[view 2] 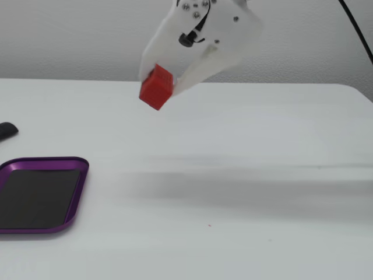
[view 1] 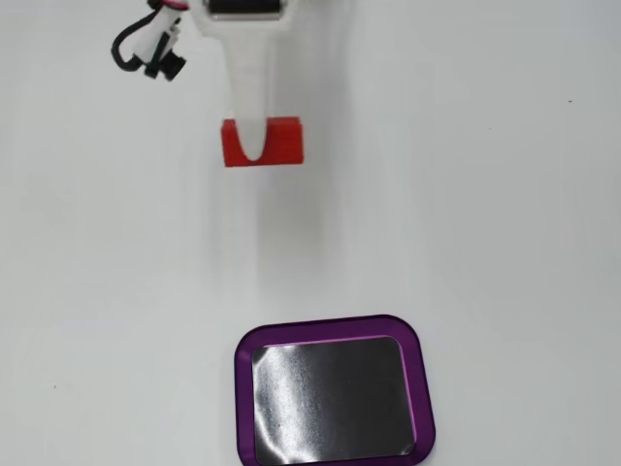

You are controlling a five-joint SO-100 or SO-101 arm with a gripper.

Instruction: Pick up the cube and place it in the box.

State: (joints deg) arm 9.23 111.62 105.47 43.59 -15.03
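Observation:
The red cube point(view 1: 277, 141) is held in my white gripper point(view 1: 254, 146), well above the table; in the side fixed view the cube point(view 2: 156, 87) hangs in the air between the fingers of the gripper point(view 2: 160, 87). The gripper is shut on it. The box point(view 1: 421, 383), a purple-rimmed tray with a black floor, lies flat on the table at the bottom of the top-down fixed view, apart from the cube. In the side fixed view the box point(view 2: 74, 201) is at the lower left, and the cube is up and to its right.
The table point(view 1: 505, 194) is plain white. A black cable with a connector point(view 1: 155, 49) hangs by the arm at the top left. A small dark object point(view 2: 7, 130) lies at the left edge of the side fixed view.

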